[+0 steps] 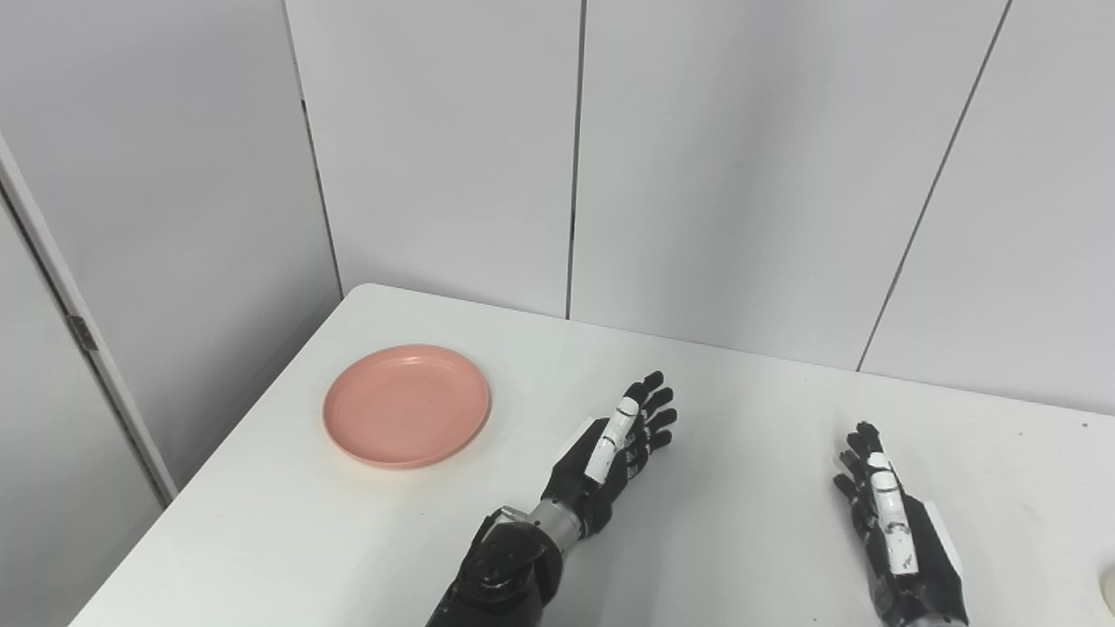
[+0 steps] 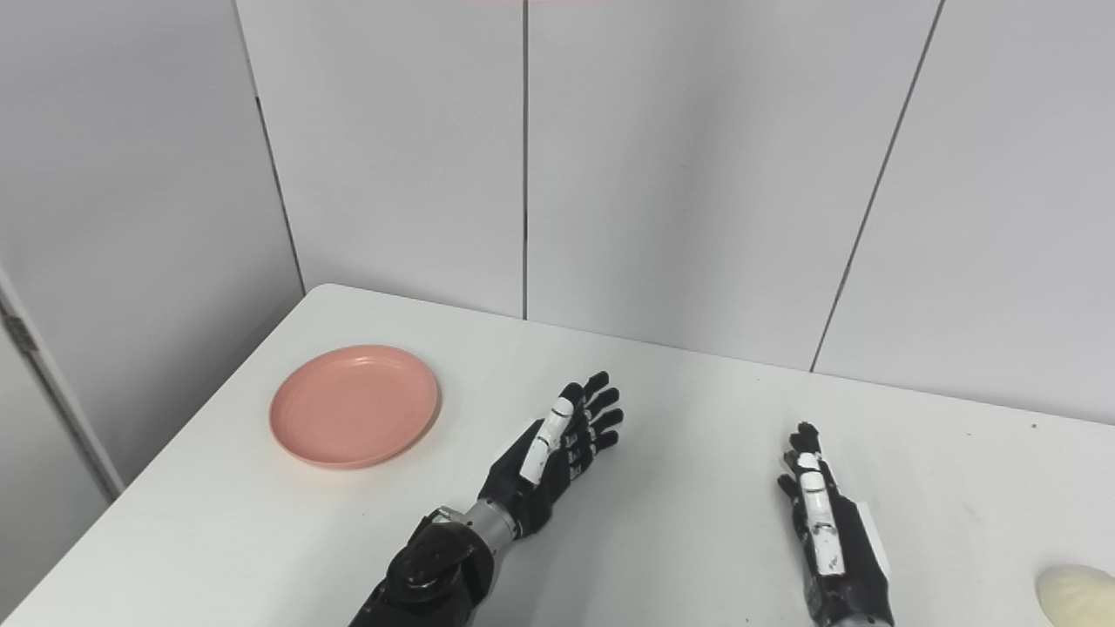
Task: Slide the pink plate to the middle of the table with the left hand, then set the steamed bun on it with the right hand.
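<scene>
The pink plate lies empty on the white table's left side, near the left edge. My left hand hovers open to the right of the plate, fingers stretched out toward the far wall, about a hand's width away from the rim. My right hand is open too, fingers straight, low over the table at the right. The pale steamed bun rests at the bottom right corner, to the right of my right hand and apart from it; only a sliver of the bun shows in the left eye view.
Grey wall panels stand just behind the table's far edge. The table's left edge drops off close beside the plate.
</scene>
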Available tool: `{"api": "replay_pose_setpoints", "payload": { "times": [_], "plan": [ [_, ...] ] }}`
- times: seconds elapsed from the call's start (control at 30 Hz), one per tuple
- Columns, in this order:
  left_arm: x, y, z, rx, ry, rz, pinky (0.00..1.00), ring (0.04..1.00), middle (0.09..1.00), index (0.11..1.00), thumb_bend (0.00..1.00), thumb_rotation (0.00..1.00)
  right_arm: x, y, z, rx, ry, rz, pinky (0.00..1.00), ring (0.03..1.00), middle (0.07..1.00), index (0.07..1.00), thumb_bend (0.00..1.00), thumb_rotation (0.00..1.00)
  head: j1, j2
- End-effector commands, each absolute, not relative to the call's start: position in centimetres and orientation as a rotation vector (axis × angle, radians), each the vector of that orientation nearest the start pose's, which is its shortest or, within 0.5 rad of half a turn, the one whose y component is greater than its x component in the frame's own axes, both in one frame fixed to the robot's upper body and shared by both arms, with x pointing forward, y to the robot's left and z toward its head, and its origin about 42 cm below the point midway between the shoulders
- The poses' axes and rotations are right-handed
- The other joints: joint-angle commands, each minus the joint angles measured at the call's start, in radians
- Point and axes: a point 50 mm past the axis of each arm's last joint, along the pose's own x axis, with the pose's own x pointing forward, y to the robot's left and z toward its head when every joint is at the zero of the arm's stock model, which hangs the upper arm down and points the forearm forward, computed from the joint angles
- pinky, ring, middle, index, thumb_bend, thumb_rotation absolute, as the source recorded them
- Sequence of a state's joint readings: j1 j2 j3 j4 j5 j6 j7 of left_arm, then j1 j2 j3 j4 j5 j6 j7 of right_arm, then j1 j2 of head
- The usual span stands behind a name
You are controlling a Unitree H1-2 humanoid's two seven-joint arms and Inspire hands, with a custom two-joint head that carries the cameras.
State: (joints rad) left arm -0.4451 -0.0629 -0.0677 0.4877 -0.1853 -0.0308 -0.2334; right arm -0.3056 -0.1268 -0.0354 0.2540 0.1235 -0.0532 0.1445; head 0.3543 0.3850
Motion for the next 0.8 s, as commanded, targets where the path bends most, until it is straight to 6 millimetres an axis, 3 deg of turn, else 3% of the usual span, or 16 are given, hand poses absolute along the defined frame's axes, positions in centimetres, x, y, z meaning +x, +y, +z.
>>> {"api": "replay_pose_setpoints", "payload": {
  "times": [0.0, 0.27, 0.57, 0.77],
  "plan": [
    [38.4, 12.1, 6.3, -0.17, 0.238, -0.376, 0.96, 0.975, 0.998, 1.0, 0.66, 1.0, 37.5, -24.7, 11.9, -0.007, -0.07, 0.146, 1.0, 1.0, 1.0, 1.0, 0.15, 1.0, 0.003, 0.0],
    [38.8, 12.4, 8.1, -0.187, 0.175, -0.358, 0.98, 0.986, 1.0, 1.0, 0.66, 1.0, 37.7, -24.8, 12.1, -0.009, -0.065, 0.144, 1.0, 0.999, 1.0, 1.0, 0.14, 1.0, 0.005, -0.002],
    [38.8, 12.9, 13.5, -0.223, 0.026, -0.338, 1.0, 0.997, 1.0, 1.0, 0.62, 1.0, 38.1, -25.1, 12.0, -0.001, -0.064, 0.136, 1.0, 0.996, 1.0, 1.0, 0.14, 1.0, 0.014, -0.013],
    [38.1, 13.9, 17.8, -0.258, -0.087, -0.301, 0.99, 0.98, 0.99, 1.0, 0.67, 1.0, 38.4, -25.4, 12.0, -0.001, -0.063, 0.148, 1.0, 1.0, 1.0, 1.0, 0.13, 1.0, 0.023, -0.012]
  ]
}}
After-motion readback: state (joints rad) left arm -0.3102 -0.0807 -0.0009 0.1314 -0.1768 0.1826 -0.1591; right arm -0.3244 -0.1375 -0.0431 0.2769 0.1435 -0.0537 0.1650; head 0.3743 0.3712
